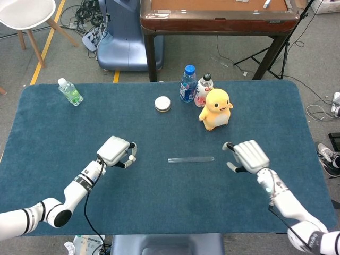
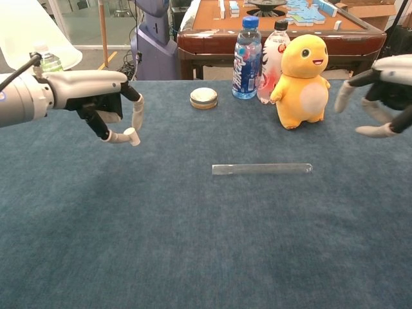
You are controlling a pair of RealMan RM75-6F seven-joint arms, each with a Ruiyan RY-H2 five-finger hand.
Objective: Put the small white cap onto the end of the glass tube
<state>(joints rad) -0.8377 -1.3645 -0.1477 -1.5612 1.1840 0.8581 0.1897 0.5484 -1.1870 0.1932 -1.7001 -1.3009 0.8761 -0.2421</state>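
The clear glass tube (image 1: 191,159) (image 2: 262,169) lies flat on the blue table mat, near its middle. My left hand (image 1: 114,151) (image 2: 103,106) hovers above the mat to the left of the tube and pinches the small white cap (image 2: 132,136) at its fingertips. My right hand (image 1: 248,155) (image 2: 386,96) hangs above the mat just right of the tube's rounded end, fingers spread and holding nothing.
A yellow duck toy (image 1: 215,109) stands behind the tube, with a blue-capped bottle (image 1: 187,84) and a red-labelled bottle (image 1: 203,89) beside it. A round tin (image 1: 162,103) sits at the back middle, a green bottle (image 1: 70,91) at the back left.
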